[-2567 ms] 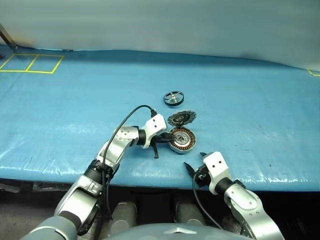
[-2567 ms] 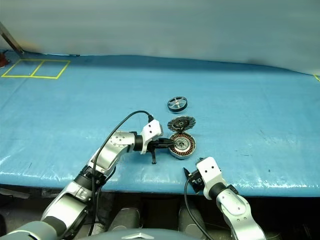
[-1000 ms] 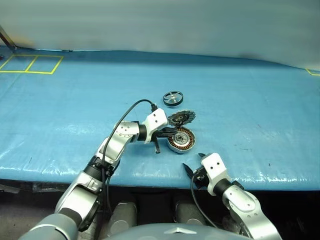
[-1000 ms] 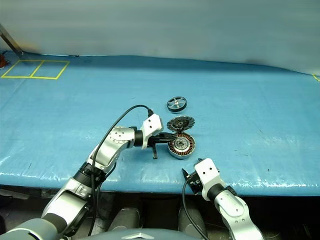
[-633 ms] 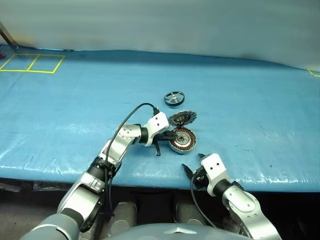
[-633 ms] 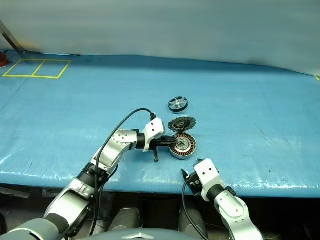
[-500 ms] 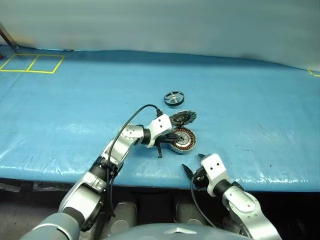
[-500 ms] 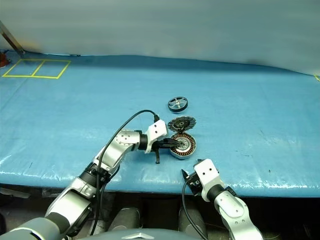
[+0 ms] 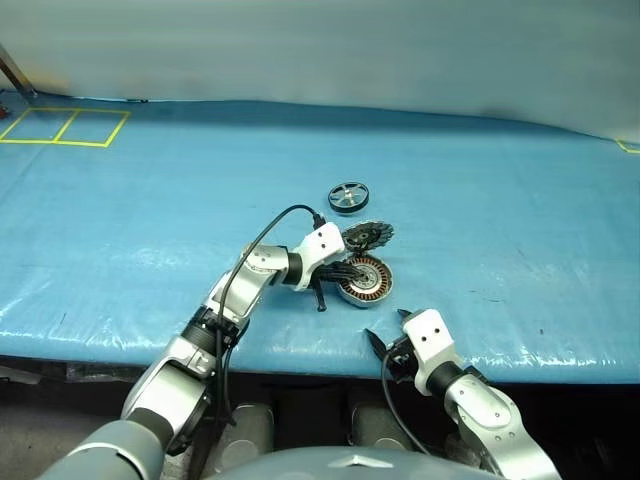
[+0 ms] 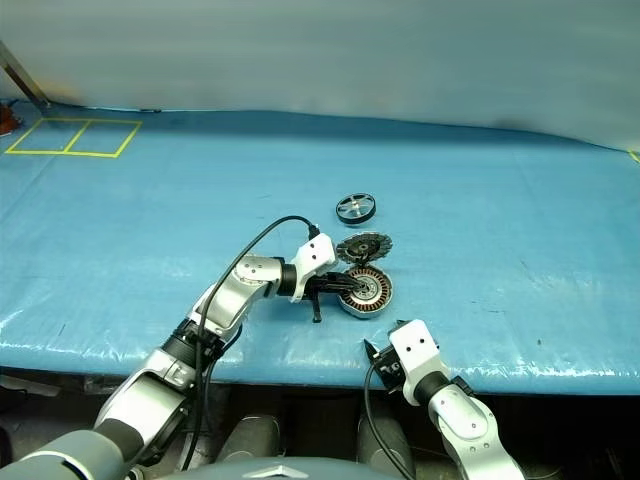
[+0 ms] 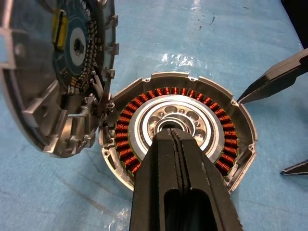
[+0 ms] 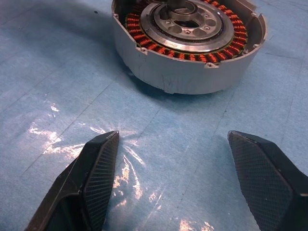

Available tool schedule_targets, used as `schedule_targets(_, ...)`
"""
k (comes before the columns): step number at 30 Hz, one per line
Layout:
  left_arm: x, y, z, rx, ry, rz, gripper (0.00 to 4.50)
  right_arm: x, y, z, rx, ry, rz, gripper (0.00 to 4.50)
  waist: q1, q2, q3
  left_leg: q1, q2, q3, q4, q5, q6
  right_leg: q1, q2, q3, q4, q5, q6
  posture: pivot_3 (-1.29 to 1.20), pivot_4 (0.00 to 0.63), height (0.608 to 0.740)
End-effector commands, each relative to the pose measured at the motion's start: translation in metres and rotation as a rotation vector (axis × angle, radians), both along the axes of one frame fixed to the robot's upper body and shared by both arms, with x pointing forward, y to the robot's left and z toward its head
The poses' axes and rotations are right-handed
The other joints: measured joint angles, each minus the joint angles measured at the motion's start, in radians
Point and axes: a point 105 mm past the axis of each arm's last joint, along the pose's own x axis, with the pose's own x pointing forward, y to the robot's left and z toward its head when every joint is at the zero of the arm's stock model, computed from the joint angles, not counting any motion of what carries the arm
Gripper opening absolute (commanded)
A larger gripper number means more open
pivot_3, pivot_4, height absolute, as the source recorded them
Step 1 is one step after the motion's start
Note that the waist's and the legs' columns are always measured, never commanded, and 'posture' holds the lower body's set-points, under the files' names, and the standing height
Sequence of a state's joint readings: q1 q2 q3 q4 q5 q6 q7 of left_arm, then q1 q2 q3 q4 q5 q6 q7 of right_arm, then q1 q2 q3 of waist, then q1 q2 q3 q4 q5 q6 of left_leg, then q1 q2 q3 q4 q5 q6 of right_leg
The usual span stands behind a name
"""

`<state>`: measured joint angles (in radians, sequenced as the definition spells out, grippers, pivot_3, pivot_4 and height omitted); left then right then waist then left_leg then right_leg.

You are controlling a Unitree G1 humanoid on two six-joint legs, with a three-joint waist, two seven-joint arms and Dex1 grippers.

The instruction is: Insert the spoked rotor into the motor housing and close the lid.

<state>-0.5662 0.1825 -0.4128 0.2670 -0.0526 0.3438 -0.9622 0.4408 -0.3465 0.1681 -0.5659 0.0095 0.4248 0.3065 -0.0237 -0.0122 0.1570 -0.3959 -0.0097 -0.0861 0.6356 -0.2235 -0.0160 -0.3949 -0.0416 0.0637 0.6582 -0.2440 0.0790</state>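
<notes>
The motor housing [image 9: 362,280], a silver can with copper windings, lies open near the table's front. The ribbed lid [image 9: 367,235] stands tilted on edge against the housing's far side, its inner face [image 11: 53,72] showing. The spoked rotor [image 9: 347,196] lies flat on the table farther back, apart from both. My left gripper [image 11: 174,134] is shut with nothing in it, reaching in from the left, and its tips are over the housing's dark centre. My right gripper [image 12: 172,135] hangs open just in front of the housing [image 12: 192,62], near the table edge, with nothing between its fingers.
A blue sheet [image 9: 500,200] covers the table, and its front edge runs just below my right gripper [image 9: 388,327]. Yellow tape squares [image 9: 60,127] mark the far left corner. A pale wall closes the back.
My left gripper has shifted a little to the right, bringing its shut tips over the housing's centre. The right gripper, housing, lid and rotor have stayed in place.
</notes>
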Motion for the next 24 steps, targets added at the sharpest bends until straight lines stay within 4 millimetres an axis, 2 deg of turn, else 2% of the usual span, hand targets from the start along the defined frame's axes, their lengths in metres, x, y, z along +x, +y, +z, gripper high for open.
schedule_targets(1,-0.006,-0.011,0.017,-0.039,-0.047,-0.060,0.01,0.000,0.000,0.001,-0.010,-0.006,0.000,3.80,-0.002,0.000,0.000,0.000,0.000,0.000,0.000,0.000,0.000,0.000,0.000,0.000,0.000,0.000,0.000,0.00,0.150,0.740)
schedule_targets(9,-0.002,-0.005,0.003,0.036,-0.077,-0.050,0.01,-0.002,-0.001,0.000,-0.011,0.000,-0.009,3.80,0.000,0.000,0.000,0.000,0.000,0.000,0.000,0.000,0.000,0.000,0.000,0.000,0.000,0.000,0.000,0.00,0.150,0.740)
schedule_targets(10,-0.003,-0.006,0.005,0.027,-0.082,-0.055,0.01,-0.003,-0.001,0.000,-0.010,0.001,-0.010,3.80,0.000,0.000,0.000,0.000,0.000,0.000,0.000,0.000,0.000,0.000,0.000,0.000,0.000,0.000,0.000,0.00,0.150,0.740)
schedule_targets(13,-0.013,-0.011,0.033,-0.123,-0.073,-0.112,0.01,-0.003,0.000,-0.001,-0.010,0.005,-0.009,3.80,0.000,0.000,0.000,0.000,0.000,0.000,0.000,0.000,0.000,0.000,0.000,0.000,0.000,0.000,0.000,0.00,0.150,0.740)
schedule_targets(15,-0.012,-0.008,0.040,-0.157,-0.079,-0.108,0.01,-0.003,0.000,-0.001,-0.010,0.005,-0.007,3.80,0.001,0.000,0.000,0.000,0.000,0.000,0.000,0.000,0.000,0.000,0.000,0.000,0.000,0.000,0.000,0.00,0.150,0.740)
schedule_targets(21,0.007,0.011,0.032,-0.118,-0.081,0.007,0.01,-0.001,0.003,-0.001,-0.011,0.001,0.015,3.80,-0.001,0.000,0.000,0.000,0.000,0.000,0.001,0.000,0.000,0.000,0.000,0.000,0.000,0.000,0.000,0.00,0.150,0.740)
schedule_targets(24,0.023,0.019,0.016,-0.016,-0.095,0.116,0.01,0.001,0.004,-0.001,-0.010,0.000,0.021,3.80,-0.001,0.000,0.000,0.000,0.000,0.000,0.002,0.000,0.000,0.001,0.000,0.000,0.000,0.000,0.000,0.00,0.150,0.740)
